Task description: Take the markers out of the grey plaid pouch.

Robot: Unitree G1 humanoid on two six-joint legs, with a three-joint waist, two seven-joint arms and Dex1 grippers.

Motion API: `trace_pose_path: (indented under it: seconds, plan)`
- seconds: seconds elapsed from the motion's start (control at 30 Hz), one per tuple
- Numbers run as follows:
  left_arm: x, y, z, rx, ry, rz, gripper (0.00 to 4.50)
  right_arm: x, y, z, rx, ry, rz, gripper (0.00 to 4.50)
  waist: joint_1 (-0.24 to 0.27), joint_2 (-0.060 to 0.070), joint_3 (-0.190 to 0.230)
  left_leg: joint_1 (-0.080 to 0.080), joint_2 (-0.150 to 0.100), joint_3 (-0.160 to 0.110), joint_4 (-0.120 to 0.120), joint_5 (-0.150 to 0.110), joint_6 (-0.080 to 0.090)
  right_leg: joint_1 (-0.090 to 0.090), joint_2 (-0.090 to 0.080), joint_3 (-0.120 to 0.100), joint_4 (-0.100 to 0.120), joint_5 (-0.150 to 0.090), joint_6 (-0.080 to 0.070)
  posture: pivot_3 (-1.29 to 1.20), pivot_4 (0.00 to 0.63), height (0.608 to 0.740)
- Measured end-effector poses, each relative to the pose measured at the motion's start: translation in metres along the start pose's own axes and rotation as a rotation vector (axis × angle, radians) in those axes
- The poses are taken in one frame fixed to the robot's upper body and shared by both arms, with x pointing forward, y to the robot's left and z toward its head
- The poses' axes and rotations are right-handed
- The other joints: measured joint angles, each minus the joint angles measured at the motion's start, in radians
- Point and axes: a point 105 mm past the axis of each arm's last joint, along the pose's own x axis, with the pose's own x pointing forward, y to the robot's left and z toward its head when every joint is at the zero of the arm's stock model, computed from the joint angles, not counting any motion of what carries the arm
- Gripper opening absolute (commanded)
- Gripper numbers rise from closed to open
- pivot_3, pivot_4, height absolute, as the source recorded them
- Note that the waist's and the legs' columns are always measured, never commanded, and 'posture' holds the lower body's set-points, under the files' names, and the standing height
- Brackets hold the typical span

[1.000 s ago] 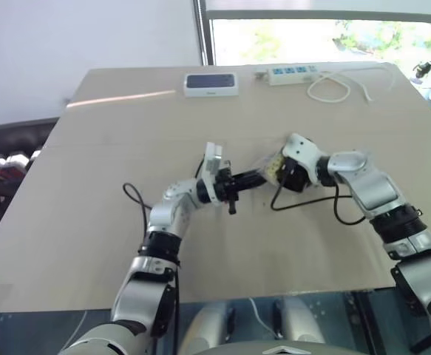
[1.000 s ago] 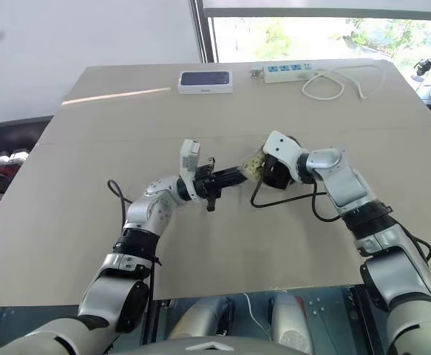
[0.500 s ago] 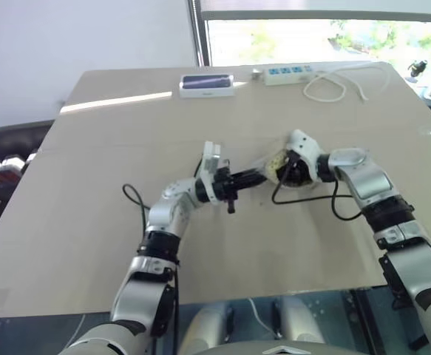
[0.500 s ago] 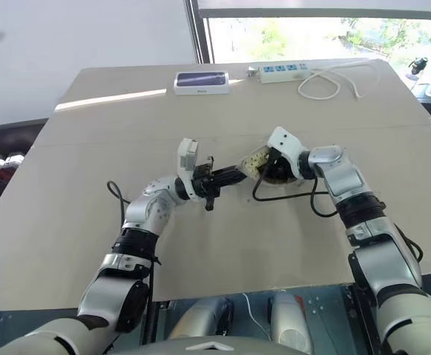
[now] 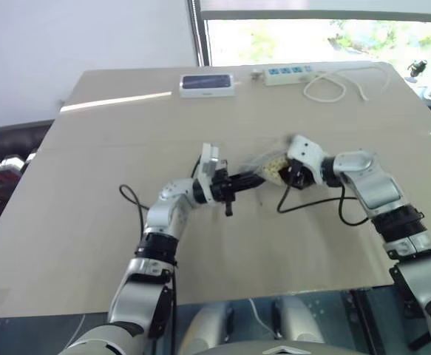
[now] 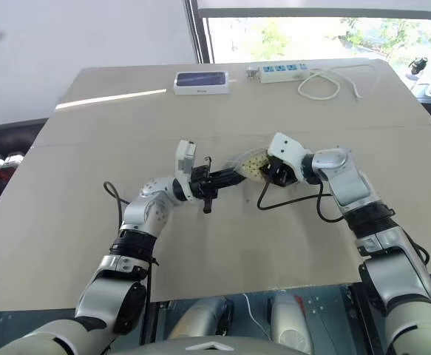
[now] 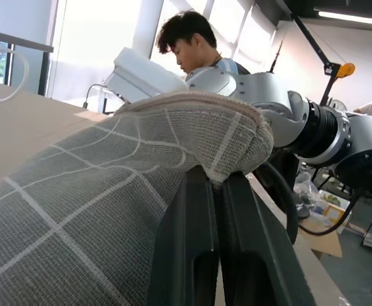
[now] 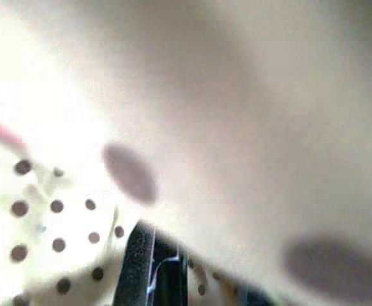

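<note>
pouch (image 7: 109,172): grey weave, white grid lines, pale edge | pouch lining (image 8: 52,217): cream-yellow, dark dots | fingers (image 7: 192,255): black | table (image 5: 89,222): light tan | box (image 5: 208,83): white, dark top | power strip (image 5: 289,72): white

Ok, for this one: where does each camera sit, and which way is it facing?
Left eye view: on the head, looking down over the table; both arms meet at the grey plaid pouch.
Right eye view: its stereo twin, same scene slightly shifted.
Left wrist view: along the left gripper, shut on the pouch's edge; the right arm and a person are behind.
Right wrist view: pressed close against dotted, yellowish fabric; a black finger rises from below.
Shared: the head views and the left wrist view show the pouch.
</note>
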Motion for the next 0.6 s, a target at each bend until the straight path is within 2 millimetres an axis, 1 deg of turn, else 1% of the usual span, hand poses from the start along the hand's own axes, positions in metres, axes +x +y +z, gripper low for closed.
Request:
trace_pose_path:
  seconds: [0.13,0.37,0.5,0.6]
  plan:
    - [-0.004,0.001,-0.001,0.021,0.021,0.01,0.0,-0.013,0.004,0.003,-0.057,0.026,-0.027,0.48,0.003,0.0,0.0,-0.001,0.0,0.0,0.0,0.0,0.0,0.0,0.0,0.0,0.0,0.0,0.0,0.0,0.15,0.74]
    - [-0.006,0.001,-0.001,0.042,0.025,0.019,0.0,-0.032,0.005,0.02,-0.136,0.039,-0.06,0.48,0.004,0.0,0.001,-0.001,0.0,0.0,0.0,0.0,0.0,0.0,0.0,0.0,0.0,0.0,0.0,0.0,0.15,0.74]
    - [-0.008,0.002,-0.002,0.045,0.032,0.026,0.0,-0.037,0.01,0.028,-0.121,0.036,-0.055,0.48,0.004,0.0,0.001,-0.001,0.0,0.0,0.0,0.0,0.0,0.0,0.0,0.0,0.0,0.0,0.0,0.0,0.15,0.74]
    - [-0.009,0.003,-0.002,0.051,0.034,0.033,0.0,-0.042,0.012,0.024,-0.086,0.06,-0.046,0.48,0.009,0.0,0.001,-0.001,0.0,0.0,0.0,0.0,0.0,0.0,0.0,0.0,-0.001,0.0,0.0,0.0,0.15,0.74]
